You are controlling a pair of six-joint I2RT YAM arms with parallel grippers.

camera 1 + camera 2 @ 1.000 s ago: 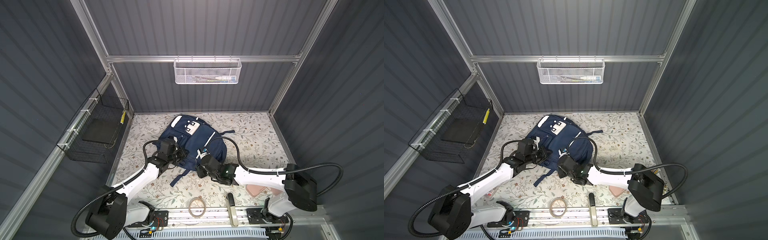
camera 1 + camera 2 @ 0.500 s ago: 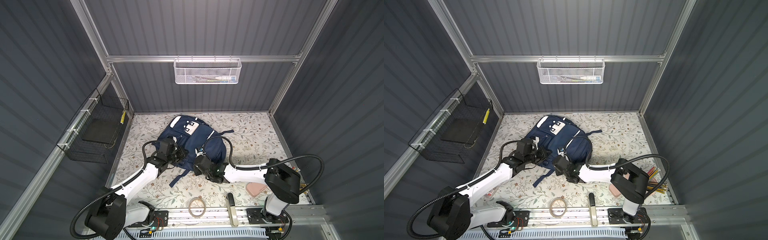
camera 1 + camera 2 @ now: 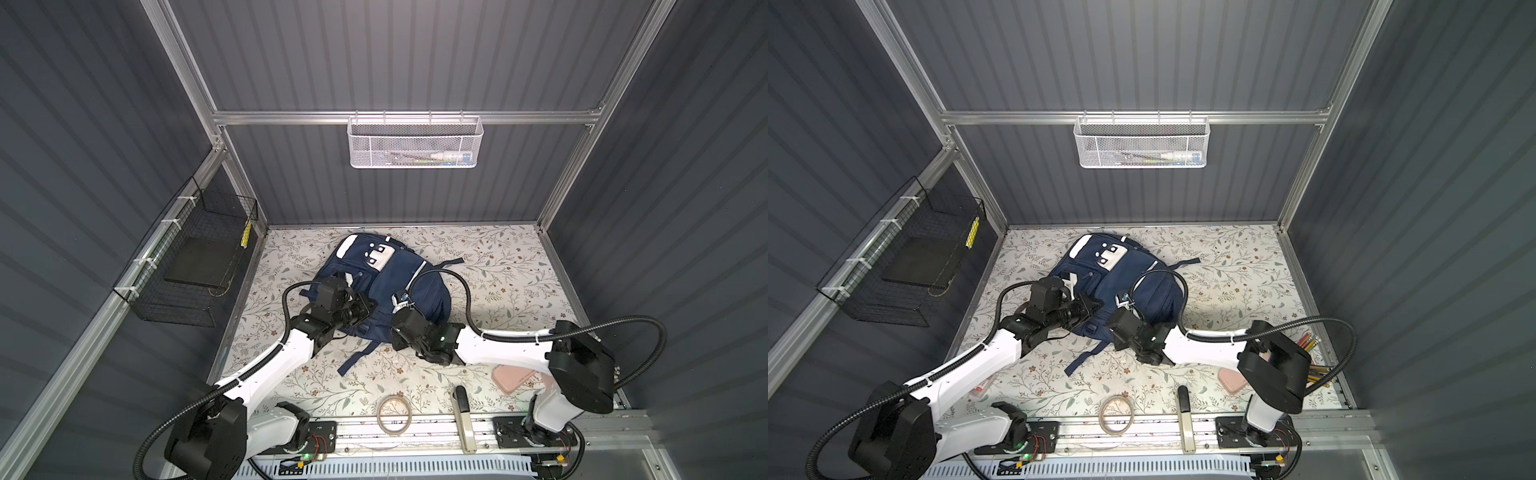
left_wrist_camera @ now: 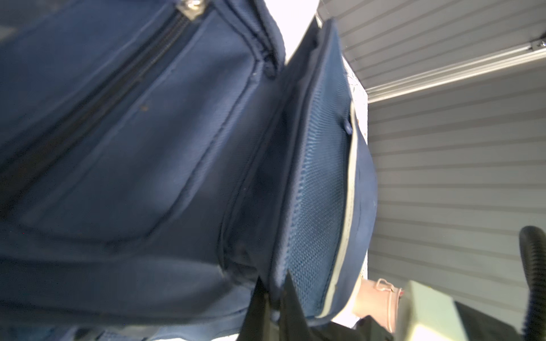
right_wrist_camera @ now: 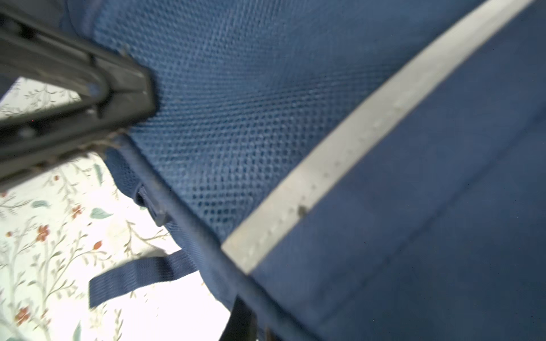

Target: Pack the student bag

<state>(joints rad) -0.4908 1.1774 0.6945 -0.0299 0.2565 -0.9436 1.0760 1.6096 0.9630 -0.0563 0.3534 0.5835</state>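
The student bag (image 3: 390, 282) (image 3: 1121, 278), a navy backpack with white patches and stripes, lies flat in the middle of the floral mat. My left gripper (image 3: 366, 308) (image 3: 1096, 304) is at its left side, shut on the edge of the blue mesh side pocket (image 4: 319, 183); the fabric is pinched at the gripper (image 4: 274, 292). My right gripper (image 3: 395, 330) (image 3: 1116, 328) is at the bag's near edge, shut on the piped seam (image 5: 206, 236) beside the white stripe (image 5: 339, 153); the right gripper (image 5: 254, 326) shows only partly. The left gripper's fingers (image 5: 118, 88) show in the right wrist view.
A pink pencil case (image 3: 513, 376) (image 3: 1233, 382) lies under the right arm, with pencils (image 3: 1308, 343) at the far right. A tape roll (image 3: 395, 413) and a black-handled tool (image 3: 462, 415) lie near the front rail. A white mesh basket (image 3: 415, 143) and a black wire basket (image 3: 195, 257) hang on the walls.
My right gripper has shifted slightly left to the bag's near edge and closed on its seam. The right arm's elbow swung. The left gripper has kept its hold and place.
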